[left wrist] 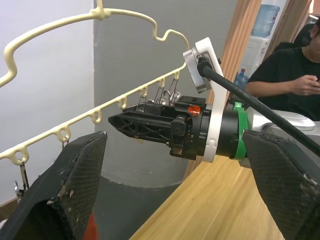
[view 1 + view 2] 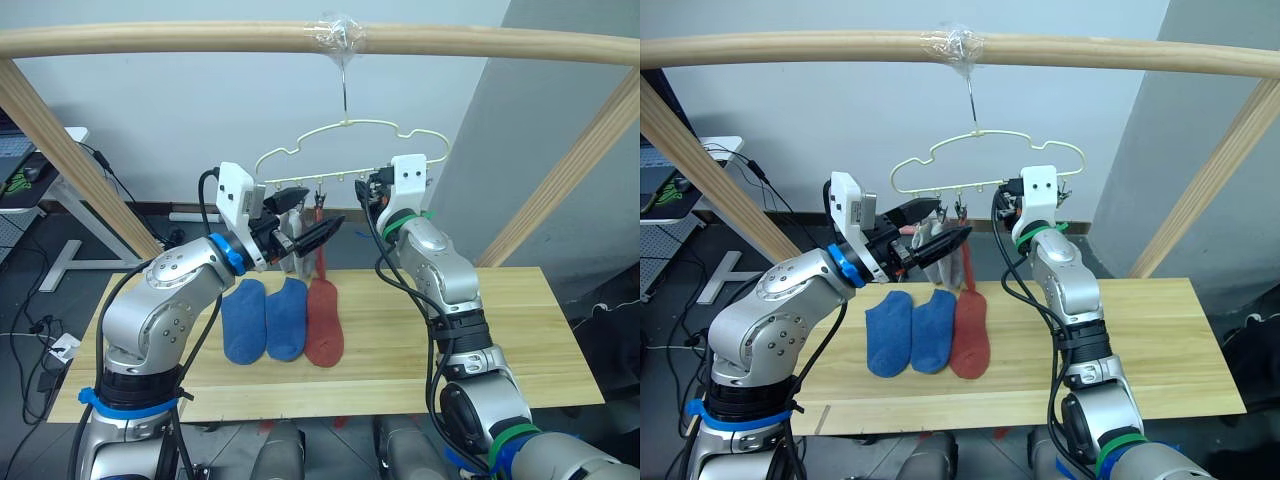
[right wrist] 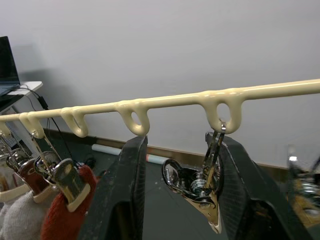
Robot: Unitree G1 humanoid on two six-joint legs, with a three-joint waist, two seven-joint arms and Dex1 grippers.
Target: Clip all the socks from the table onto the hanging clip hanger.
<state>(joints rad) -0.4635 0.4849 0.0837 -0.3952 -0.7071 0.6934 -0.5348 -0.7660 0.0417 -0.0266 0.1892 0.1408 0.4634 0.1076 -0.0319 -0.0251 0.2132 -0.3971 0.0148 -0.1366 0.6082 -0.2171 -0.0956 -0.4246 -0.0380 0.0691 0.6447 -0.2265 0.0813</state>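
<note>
A pale yellow-green clip hanger [image 2: 350,150] hangs by its hook from a round wooden pole [image 2: 150,40] above a light wooden table [image 2: 480,330]. The right gripper [image 3: 180,200] is raised to the hanger's lower bar, its jaws parted on either side of one small metal clip [image 3: 202,187] that dangles from a loop of the bar; whether they touch the clip cannot be told. The left gripper [image 2: 315,228] is held up just beside it, jaws wide open and empty, pointing toward the right gripper. A rust-red sock [image 3: 65,215] and two light grey socks [image 3: 20,220] hang clipped to the hanger, just off one side of the right jaws. Below both grippers, two blue socks [image 2: 265,318] and another rust-red sock [image 2: 324,322] lie side by side on the table.
</note>
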